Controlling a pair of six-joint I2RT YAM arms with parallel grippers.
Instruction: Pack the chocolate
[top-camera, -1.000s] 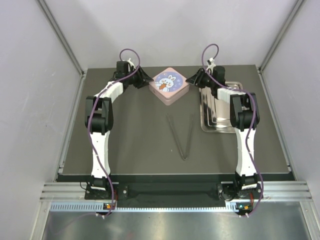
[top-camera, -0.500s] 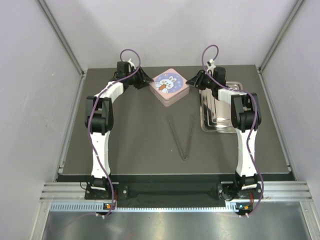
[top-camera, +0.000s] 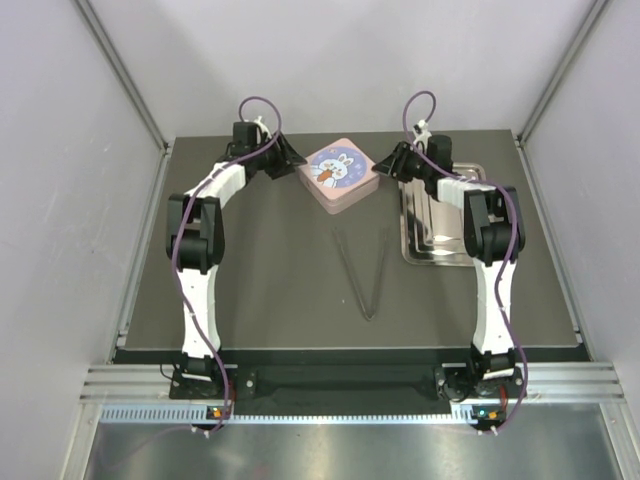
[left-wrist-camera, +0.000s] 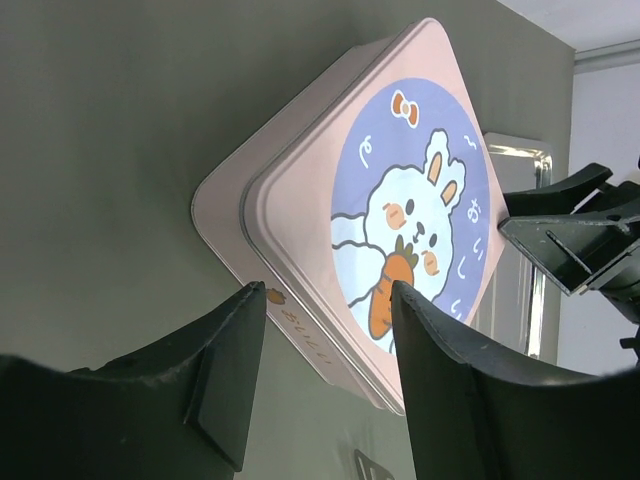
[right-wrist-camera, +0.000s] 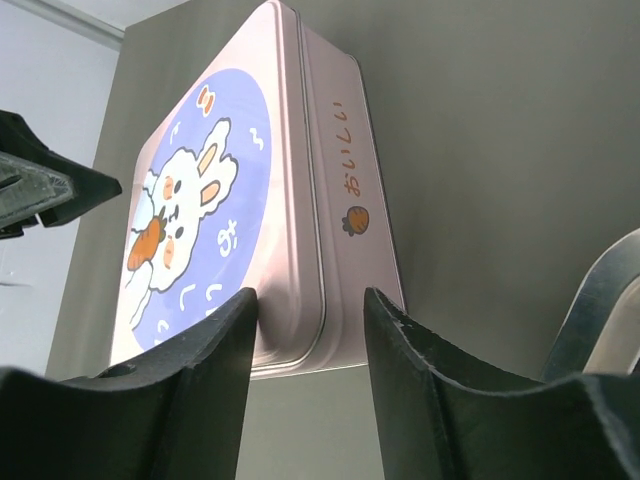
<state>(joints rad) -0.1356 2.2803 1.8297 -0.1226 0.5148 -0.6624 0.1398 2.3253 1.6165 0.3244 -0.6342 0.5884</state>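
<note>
at the far middle of the table (top-camera: 260, 290), the pink box (top-camera: 339, 173) is flanked by both arms, its rabbit lid seated shut. compared with a second ago, little has been altered. the right gripper (right-wrist-camera: 310, 297) has been brought a shade nearer to the box's right corner, while the left gripper (left-wrist-camera: 328, 292) has been kept at the left corner. the box itself appears not to have been shifted. in each wrist view the fingers are seen spread apart with a corner of the box lying between them. no squeeze on it can be made out, so both claws are counted as parted and holding nothing. the chocolate is not to be seen in any view. whether it is shut inside the box or hidden on the metal tray (top-camera: 432, 252) under the right arm cannot be told. the tongs (top-camera: 366, 282) are left lying near the table's middle. it is judged that the box is being bracketed from two sides so that the lid may be taken off, and that packing proper has not yet been begun. a skewed lift or a slip at the narrow corners is to be guarded against.
</note>
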